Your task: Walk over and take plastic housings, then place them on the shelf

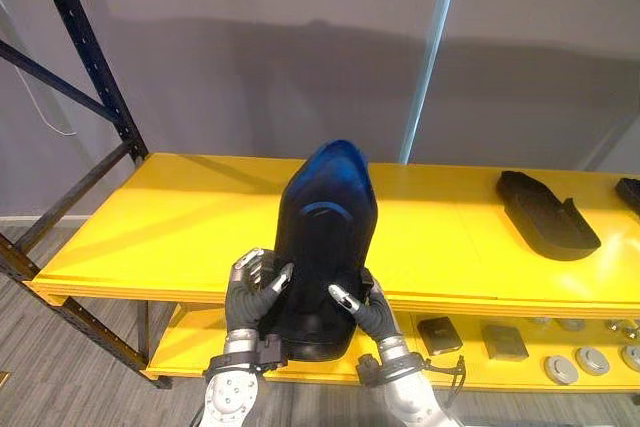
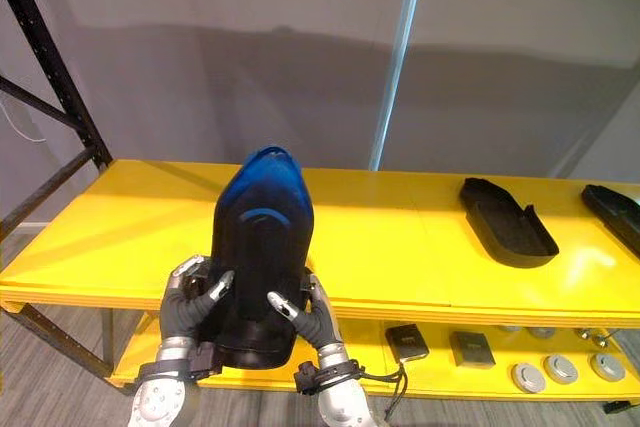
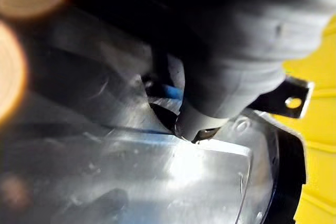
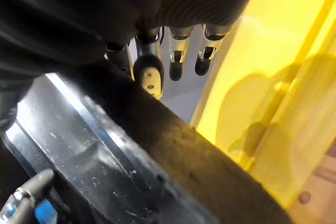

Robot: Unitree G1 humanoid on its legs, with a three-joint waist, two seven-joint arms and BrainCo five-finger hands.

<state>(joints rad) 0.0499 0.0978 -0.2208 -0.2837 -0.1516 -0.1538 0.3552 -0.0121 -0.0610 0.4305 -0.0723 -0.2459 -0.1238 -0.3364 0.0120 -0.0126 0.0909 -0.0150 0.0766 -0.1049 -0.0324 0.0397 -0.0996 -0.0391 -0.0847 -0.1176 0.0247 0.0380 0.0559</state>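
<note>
A large black plastic housing (image 1: 325, 227) with a bluish sheen at its far tip is held between both hands, its far end tilted up over the front of the yellow shelf (image 1: 180, 227). My left hand (image 1: 250, 292) grips its near left side with curled fingers. My right hand (image 1: 365, 309) clasps the near right side the same way. The right wrist view shows the fingers (image 4: 176, 69) past the housing's dark rim (image 4: 105, 156), with the yellow shelf behind. In the left wrist view the housing's glossy surface (image 3: 131, 171) lies close up.
A second black housing (image 1: 545, 212) lies on the shelf at the right, and a third (image 1: 630, 192) at the far right edge. The lower shelf holds small dark blocks (image 1: 440, 334) and round grey discs (image 1: 590, 359). A black rack upright (image 1: 90, 57) stands at left.
</note>
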